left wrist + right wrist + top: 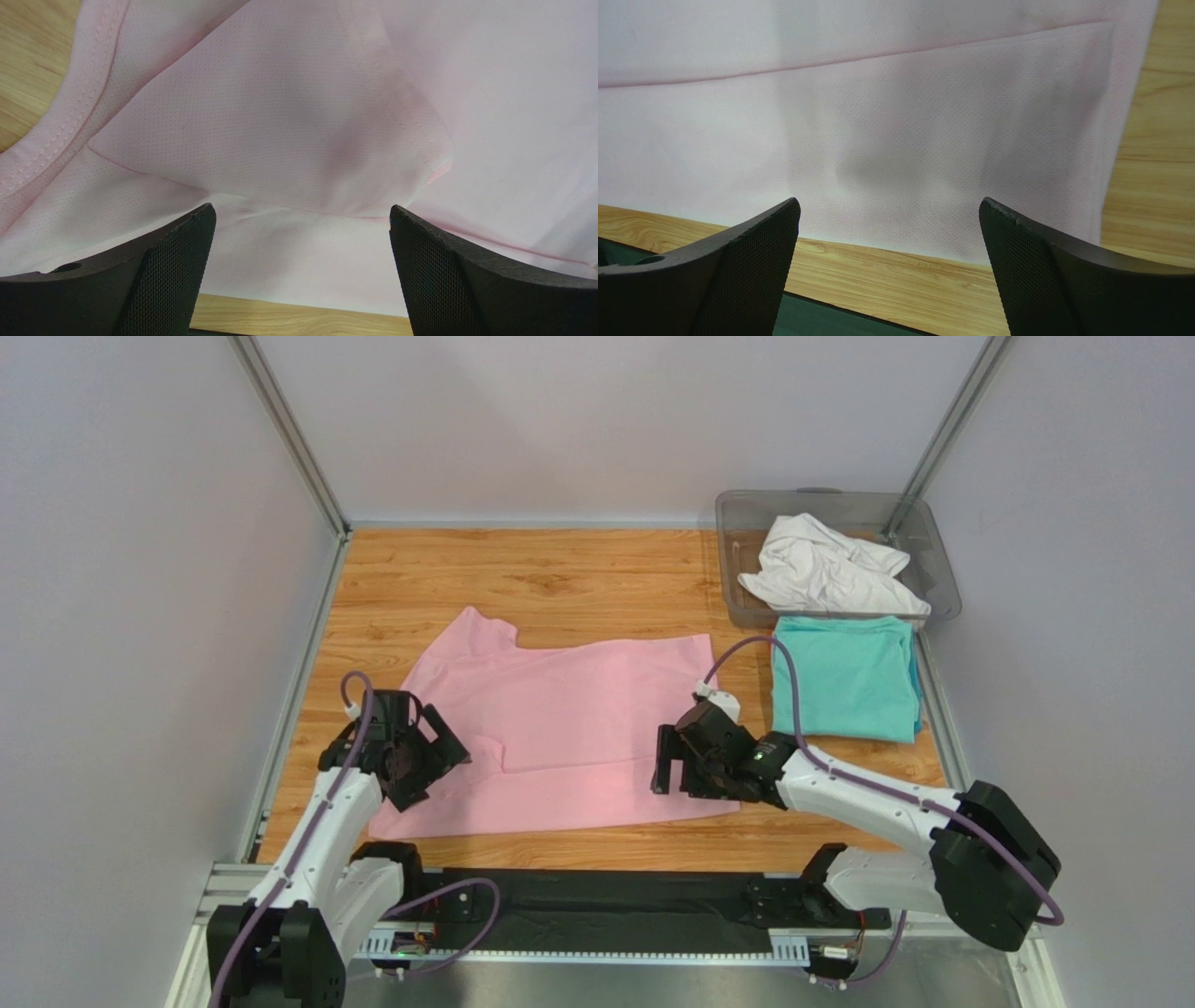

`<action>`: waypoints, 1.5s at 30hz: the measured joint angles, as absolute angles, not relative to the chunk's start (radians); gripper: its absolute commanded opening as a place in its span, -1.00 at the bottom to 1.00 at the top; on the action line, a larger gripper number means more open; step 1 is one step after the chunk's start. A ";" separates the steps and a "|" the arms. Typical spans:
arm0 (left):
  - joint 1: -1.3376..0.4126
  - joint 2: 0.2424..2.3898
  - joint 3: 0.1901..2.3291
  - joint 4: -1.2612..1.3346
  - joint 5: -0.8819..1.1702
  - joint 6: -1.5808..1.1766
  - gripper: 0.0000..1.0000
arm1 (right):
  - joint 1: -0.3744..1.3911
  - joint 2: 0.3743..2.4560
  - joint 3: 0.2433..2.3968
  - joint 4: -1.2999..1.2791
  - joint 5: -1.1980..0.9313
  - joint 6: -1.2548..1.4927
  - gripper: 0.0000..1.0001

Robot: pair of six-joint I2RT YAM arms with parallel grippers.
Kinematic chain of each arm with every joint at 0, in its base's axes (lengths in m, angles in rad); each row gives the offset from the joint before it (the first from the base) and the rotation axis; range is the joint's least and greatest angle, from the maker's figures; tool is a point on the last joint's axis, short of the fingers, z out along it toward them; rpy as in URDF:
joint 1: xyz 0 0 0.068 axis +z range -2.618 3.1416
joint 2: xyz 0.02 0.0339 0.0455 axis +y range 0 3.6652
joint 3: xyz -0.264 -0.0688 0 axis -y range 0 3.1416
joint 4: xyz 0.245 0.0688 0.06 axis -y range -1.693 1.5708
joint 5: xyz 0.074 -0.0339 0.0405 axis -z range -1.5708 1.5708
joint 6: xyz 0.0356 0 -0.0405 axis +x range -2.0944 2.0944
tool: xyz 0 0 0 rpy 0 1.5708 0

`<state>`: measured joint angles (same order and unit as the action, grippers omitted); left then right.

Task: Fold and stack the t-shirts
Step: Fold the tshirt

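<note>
Looking down on a pink shirt [561,735] spread flat across the middle of the table [589,574], one sleeve poking out toward the far left. Got the left claw [435,767] parked low over its near-left corner, jaws as wide apart as they go and gripping nothing, just pink cloth and a folded-over flap showing between the fingers [168,273] in the wrist view. Same deal with the right claw [664,763] at the near-right corner: spread fully, nothing in it, hanging right over the shirt's near edge, bare wood visible beside and below the hem. Can't really tell about actual contact with the fabric for either one. Over on the right, apart from the pink one, a teal shirt [845,676] folded into a tidy rectangle on the table. Just behind that, a white shirt [828,571] crumpled up in the clear grey bin [744,511] at the far-right corner.
</note>
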<state>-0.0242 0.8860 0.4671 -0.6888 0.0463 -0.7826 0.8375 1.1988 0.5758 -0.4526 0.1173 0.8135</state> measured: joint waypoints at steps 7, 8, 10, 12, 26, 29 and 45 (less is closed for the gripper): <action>-0.024 0.901 0.697 -0.735 0.024 -0.756 0.99 | 0.838 1.125 0.791 -0.588 0.259 0.778 1.00; -0.024 0.921 0.743 -0.735 0.022 -0.749 0.99 | 0.838 1.104 0.809 -0.590 0.284 0.776 1.00; -0.024 0.996 0.836 -0.730 0.020 -0.728 0.99 | 0.837 1.073 0.824 -0.595 0.331 0.771 1.00; -0.024 1.097 0.940 -0.727 0.020 -0.708 0.99 | 0.832 1.061 0.826 -0.601 0.367 0.761 1.00; -0.024 2.008 1.735 -0.826 0.010 -0.590 0.82 | 0.664 1.184 0.824 -0.634 0.382 0.664 1.00; -0.024 2.128 1.866 -0.852 -0.007 -0.581 0.72 | 0.635 1.210 0.817 -0.620 0.354 0.649 1.00; -0.053 2.410 2.108 -0.901 -0.086 -0.605 -0.30 | 0.561 1.263 0.782 -0.567 0.240 0.623 1.00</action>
<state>-0.0528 2.4100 2.1078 -0.9009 -0.0860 -0.6052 0.5610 1.2633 0.7822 -0.5667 0.2401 0.6228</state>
